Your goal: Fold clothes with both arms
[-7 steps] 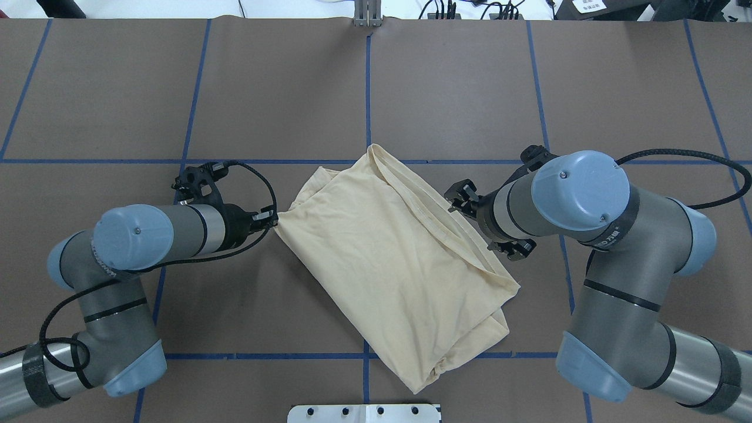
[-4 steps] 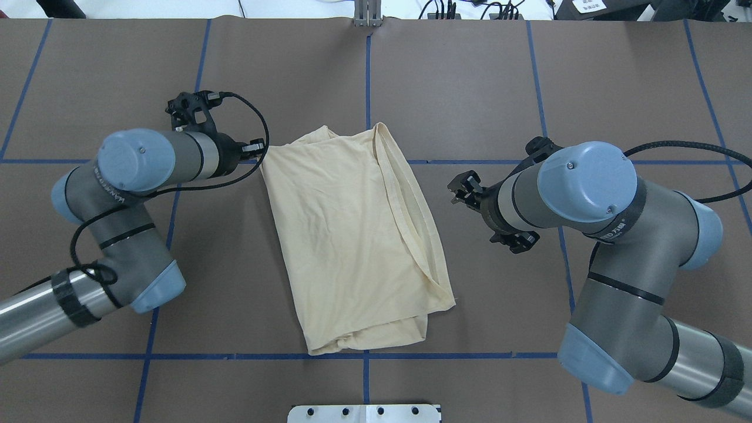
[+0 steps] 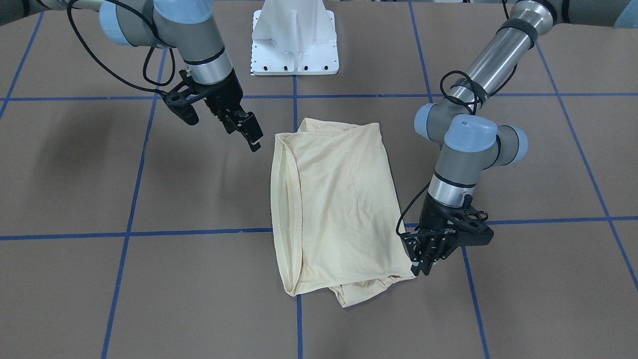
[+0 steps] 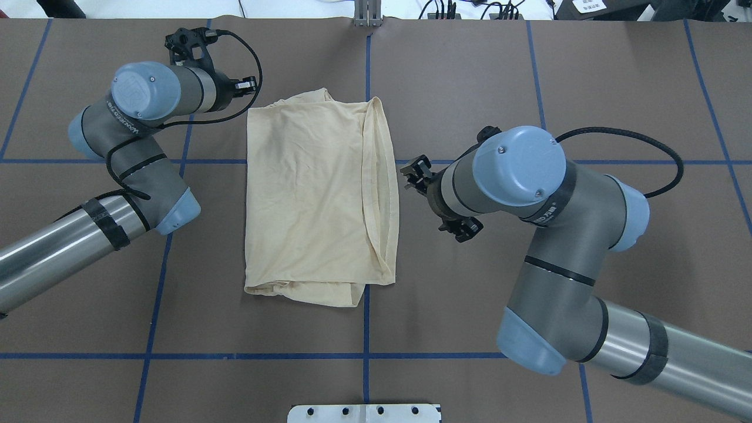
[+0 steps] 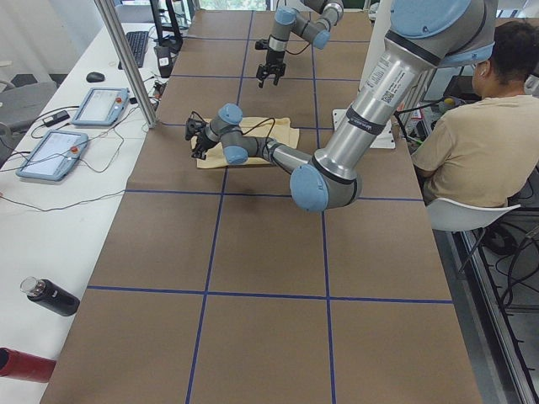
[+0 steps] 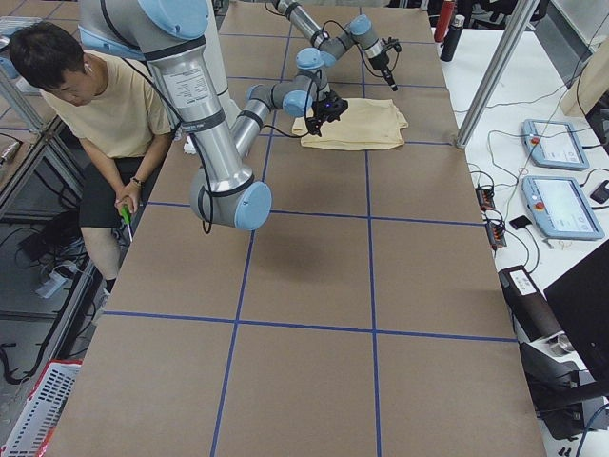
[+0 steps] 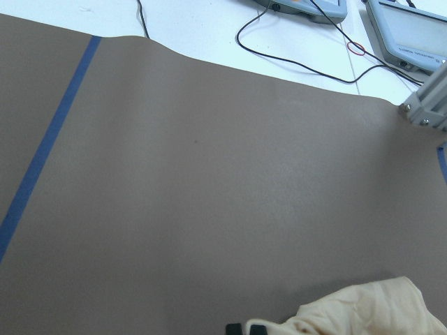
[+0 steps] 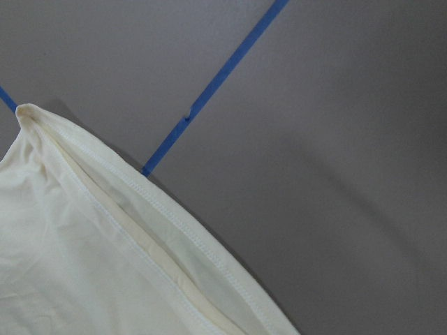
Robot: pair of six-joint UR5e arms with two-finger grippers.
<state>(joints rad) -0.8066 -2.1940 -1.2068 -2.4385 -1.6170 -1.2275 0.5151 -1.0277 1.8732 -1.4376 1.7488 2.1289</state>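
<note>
Overhead exterior shows the pale cream-yellow T-shirt of thin fabric [image 4: 311, 194] lying flat near the middle of the brown paper-covered table [image 4: 499, 70]. It is already doubled into a rough rectangle, its long sides running away from the robot and squared to the blue tape lines [image 4: 220, 160]; no print shows, so the plain side seems to be up. Its stitched hem edge [image 4: 376, 176] faces the right arm, and a lower layer pokes out untidily along the near side. The black two-finger left gripper [image 4: 248, 88] sits at the shirt's far corner on the robot's left. The left wrist view shows its fingertips drawn close together with cloth bunched right beside them, but they are starting to open above that corner and are not holding it. The black right gripper [image 4: 412, 178] hangs just beside the hem edge, apart from it, jaws spread and holding nothing. Its wrist camera looks straight onto the hem, which suggests it is lining up a grasp there. The next fold likely needs both ends lifted together, and the thin layers could slip apart if only the top one is caught.
</note>
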